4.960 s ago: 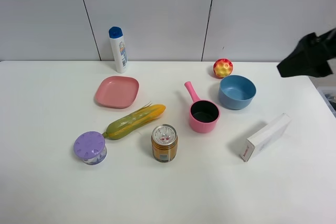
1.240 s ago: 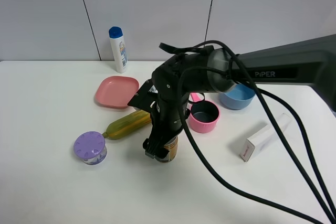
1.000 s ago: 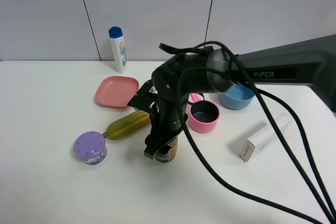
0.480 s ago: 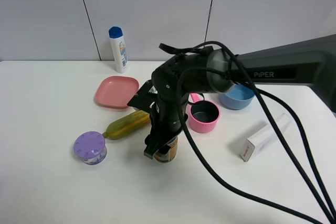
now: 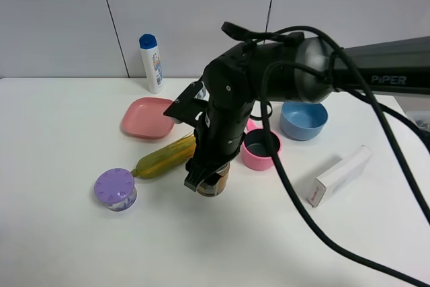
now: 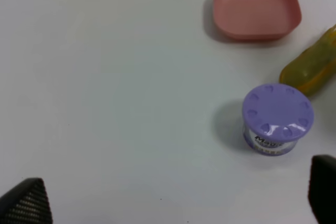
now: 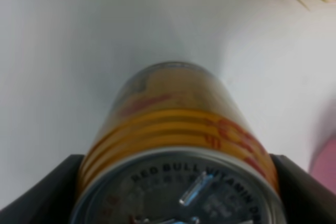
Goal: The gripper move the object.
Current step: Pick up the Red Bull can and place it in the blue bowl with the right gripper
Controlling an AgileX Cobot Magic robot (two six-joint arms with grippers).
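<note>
The golden-amber can [image 5: 215, 184] with a silver top sits between the jaws of my right gripper [image 5: 207, 179], just in front of the corn. In the right wrist view the can [image 7: 176, 129] fills the frame, and my right gripper [image 7: 178, 198] is shut on it, with a black finger [image 7: 44, 184] on each side. The can appears to be held slightly above the white table [image 5: 67, 247]. My left gripper [image 6: 173, 203] is open and empty, and only its two black fingertips [image 6: 26, 205] show. It does not show in the exterior high view.
A purple-lidded jar [image 5: 115, 189] [image 6: 277, 119], a yellow-green corn [image 5: 164, 157] and a pink plate [image 5: 149, 117] lie left of the can. A pink pot [image 5: 261, 149], a blue bowl [image 5: 304, 117] and a white box [image 5: 342, 175] are to its right. A white bottle [image 5: 152, 63] stands at the back.
My right arm has risen and shifted a little to the right with the can in its jaws. The can now sits slightly higher than half a second ago.
</note>
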